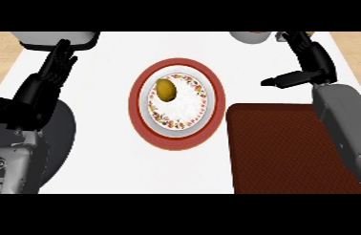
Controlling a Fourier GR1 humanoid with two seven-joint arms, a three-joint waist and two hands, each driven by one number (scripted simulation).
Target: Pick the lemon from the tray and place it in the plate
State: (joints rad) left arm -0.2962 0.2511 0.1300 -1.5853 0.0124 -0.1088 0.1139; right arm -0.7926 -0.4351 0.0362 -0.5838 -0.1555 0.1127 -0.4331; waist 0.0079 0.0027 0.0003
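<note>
A yellow-green lemon (165, 90) lies in the upper left part of the plate (201, 126), a round white plate with a red rim and a flowered band, at the middle of the white counter. The dark red tray (289, 148) sits at the lower right with nothing showing on it. My right hand (310, 62) is raised over the counter's far right, above the tray, fingers straight and thumb sticking out to the left, holding nothing. My left hand (53, 69) rests at the far left with fingers straight and pointing up.
A grey-white object (56, 38) sits at the counter's top left corner, behind my left hand. A small bowl-like object (250, 36) shows at the top edge, right of centre. Wooden floor appears past both upper corners.
</note>
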